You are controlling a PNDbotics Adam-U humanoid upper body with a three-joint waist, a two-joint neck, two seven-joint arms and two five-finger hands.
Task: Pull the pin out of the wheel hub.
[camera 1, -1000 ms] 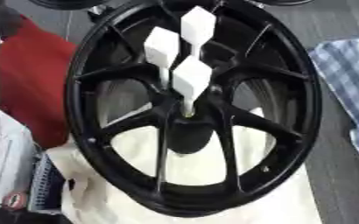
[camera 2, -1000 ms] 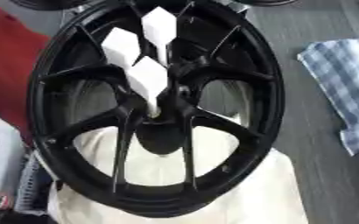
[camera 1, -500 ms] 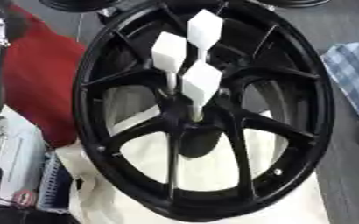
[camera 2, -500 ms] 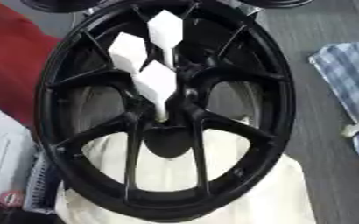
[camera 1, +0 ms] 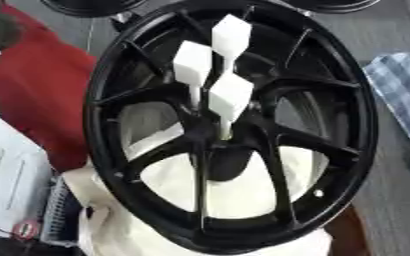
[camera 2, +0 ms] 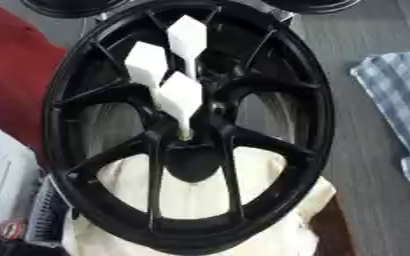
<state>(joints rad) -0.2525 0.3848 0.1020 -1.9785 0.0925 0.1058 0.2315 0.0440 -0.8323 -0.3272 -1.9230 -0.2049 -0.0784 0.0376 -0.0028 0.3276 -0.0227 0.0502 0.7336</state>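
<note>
A black multi-spoke wheel hub [camera 1: 235, 125] filled most of both eye views, lying face up on a cream-white cloth [camera 1: 235, 192] that showed through the gaps between the lower spokes and spilled out past the rim toward the near edge of the worktop [camera 2: 366, 55]. Three white pins stood up from around the hub's centre, each a thin stem topped by a blocky white head: the nearest pin [camera 1: 229, 97] rose just above the dark centre bore [camera 1: 224, 162], a second pin [camera 1: 192, 62] stood beside it toward the left, and a third pin [camera 1: 230, 35] stood farthest back, near the far arc of the rim. All three were seated in the wheel, none lifted clear. Only part of one robot hand appeared, at the left edge of the left eye view, so whether either hand was spread, pressed together or pinching anything could not be told. A red cloth [camera 1: 42, 95] lay along the left side of the wheel, and a blue-and-white checked cloth [camera 2: 397, 100] lay on the grey worktop to the right, apart from the rim. Pale papers or packaging [camera 1: 12, 175] sat at the near left corner; any printing on them was unreadable.
</note>
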